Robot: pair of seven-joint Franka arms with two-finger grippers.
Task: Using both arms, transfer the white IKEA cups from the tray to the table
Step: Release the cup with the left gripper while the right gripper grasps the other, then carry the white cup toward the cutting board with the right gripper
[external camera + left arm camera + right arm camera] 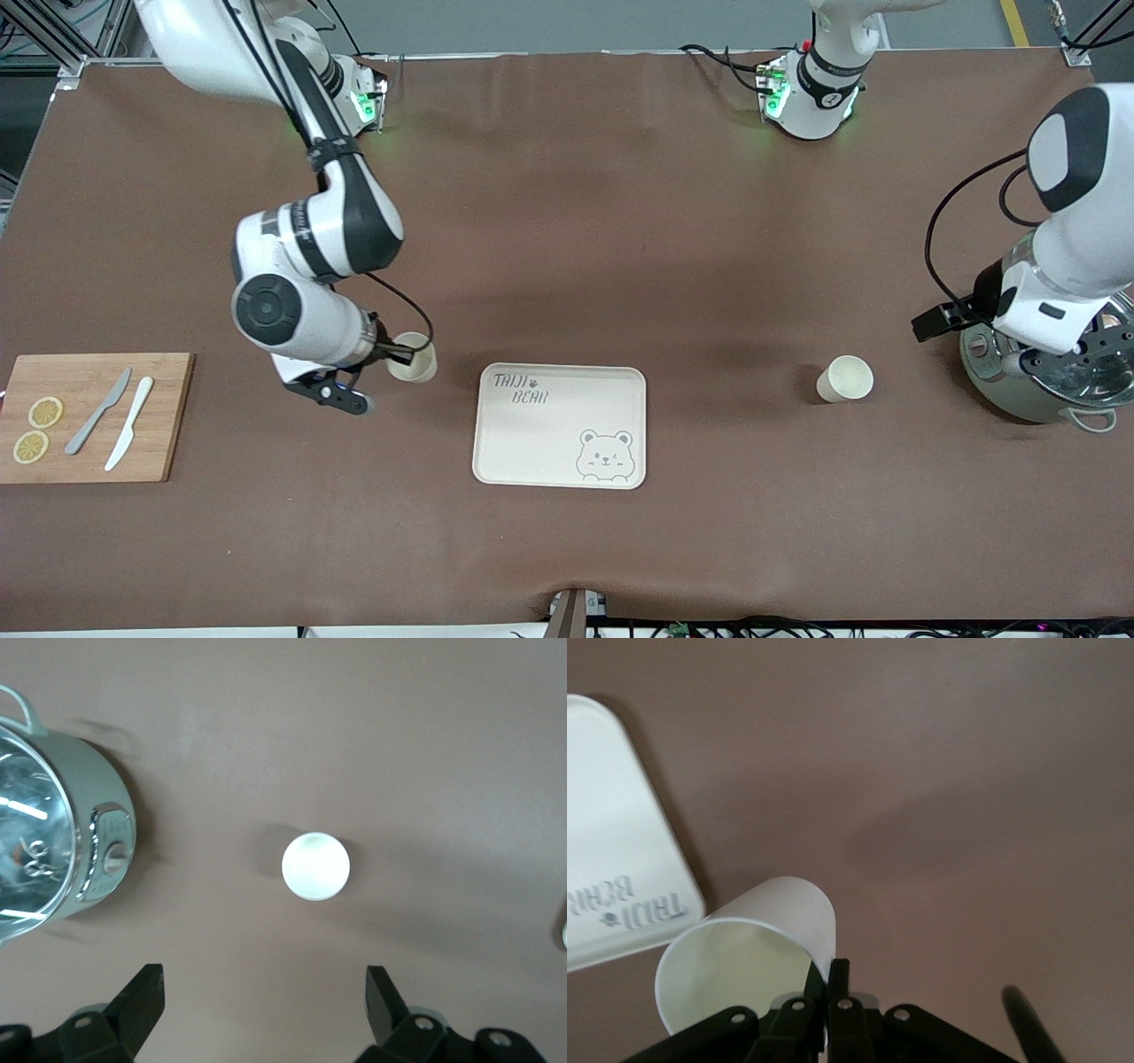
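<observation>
One white cup [415, 357] [757, 939] is tilted over the table beside the bear-printed tray [532, 443] [611, 815], at the corner toward the right arm's end. My right gripper [403, 353] [830, 979] is shut on its rim, one finger inside the cup and one outside. The second white cup [844, 379] [315, 866] stands upright on the table between the tray and the grey-green pot [1019, 399] [89, 815]. My left gripper [263, 983] hangs open above the table by the pot, well apart from that cup, with nothing between its fingers.
A wooden chopping board [168, 416] lies at the right arm's end of the table with two lemon slices [44, 412], a grey knife [97, 412] and a white knife [130, 423] on it. The pot has a glass lid.
</observation>
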